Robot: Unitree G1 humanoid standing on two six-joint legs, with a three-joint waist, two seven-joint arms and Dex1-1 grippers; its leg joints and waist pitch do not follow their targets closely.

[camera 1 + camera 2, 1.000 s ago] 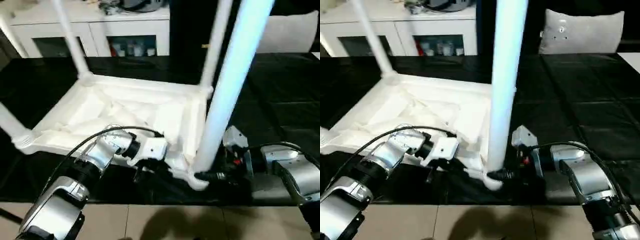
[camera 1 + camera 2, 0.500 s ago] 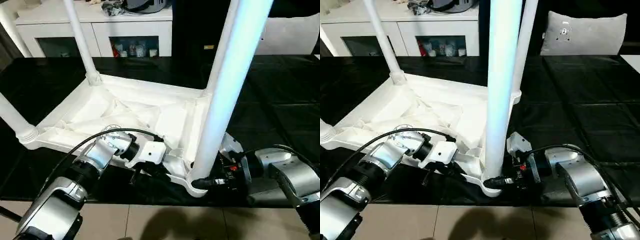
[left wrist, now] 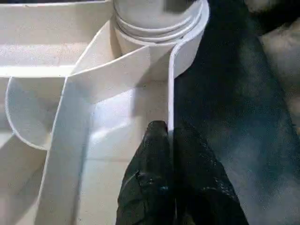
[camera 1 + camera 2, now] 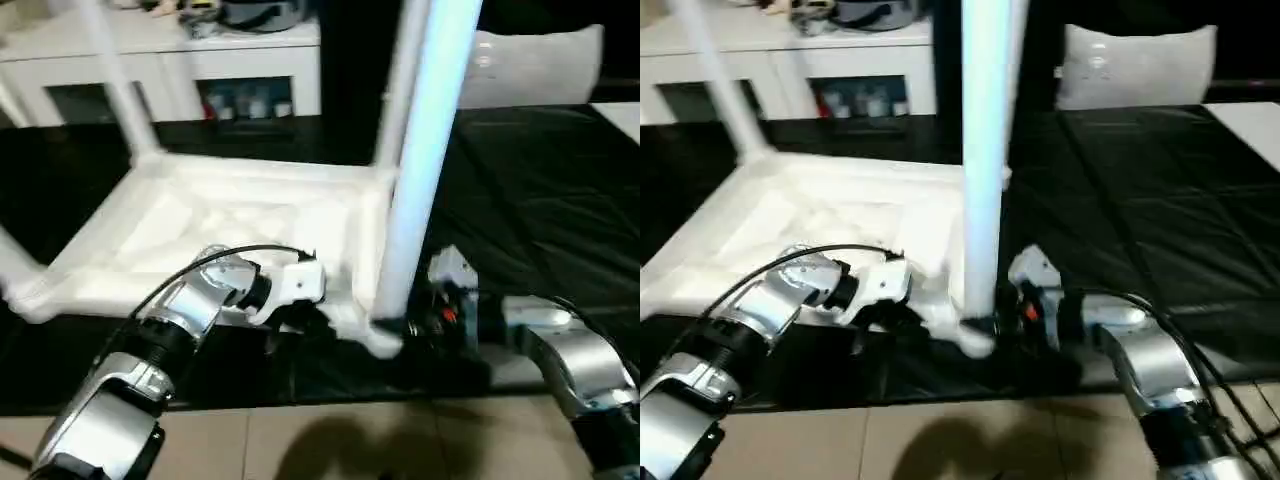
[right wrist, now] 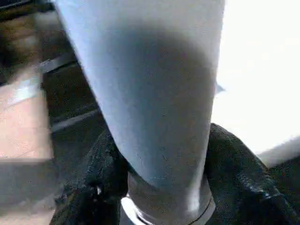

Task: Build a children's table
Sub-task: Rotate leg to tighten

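The children's table [image 4: 200, 215] lies upside down on a black surface, ribbed underside up, with legs standing in its corner sockets. The near right leg [image 4: 415, 170] rises straight up. My left gripper [image 3: 169, 136] is shut on the thin rim wall of the top, just beside that leg's socket [image 3: 159, 18]. My right gripper [image 4: 400, 325] comes in low from the right. Its black fingers [image 5: 93, 187] hug both sides of the leg's base [image 5: 159, 117]. Two more legs stand at the far left [image 4: 115, 80] and far right [image 4: 400, 80] corners.
The black quilted surface [image 4: 540, 200] spreads out to the right of the table. A white cabinet [image 4: 200, 60] stands behind and a grey cushion [image 4: 1135, 65] lies at the back right. Tiled floor [image 4: 300, 440] runs along the near edge.
My right gripper's fingers have closed in around the base of the near right leg. The left gripper keeps its hold on the rim. The head camera has shifted.
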